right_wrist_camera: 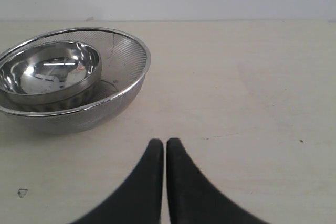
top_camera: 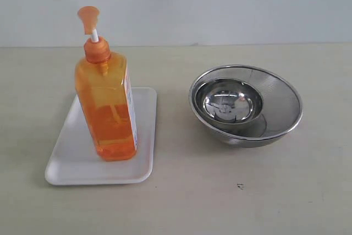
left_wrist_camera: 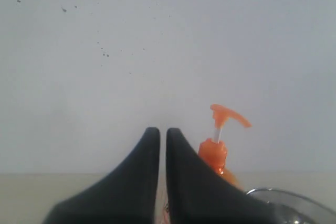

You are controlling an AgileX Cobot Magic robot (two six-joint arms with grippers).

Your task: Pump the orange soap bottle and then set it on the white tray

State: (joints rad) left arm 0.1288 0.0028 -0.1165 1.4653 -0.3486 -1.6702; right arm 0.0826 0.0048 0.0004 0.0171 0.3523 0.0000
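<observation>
The orange soap bottle (top_camera: 107,111) stands upright on the white tray (top_camera: 71,158) at the left of the table, its pump head (top_camera: 88,17) raised on the white stem. Neither arm appears in the exterior view. In the left wrist view my left gripper (left_wrist_camera: 163,129) is shut and empty, with the bottle's pump (left_wrist_camera: 223,129) standing beyond and to one side, apart from the fingers. My right gripper (right_wrist_camera: 165,141) is shut and empty above bare tabletop, well short of the bowls.
A small steel bowl (top_camera: 229,101) sits inside a larger steel mesh bowl (top_camera: 280,108) to the right of the tray; the mesh bowl (right_wrist_camera: 126,61) also shows in the right wrist view. A small dark speck (top_camera: 240,186) lies on the table near the front.
</observation>
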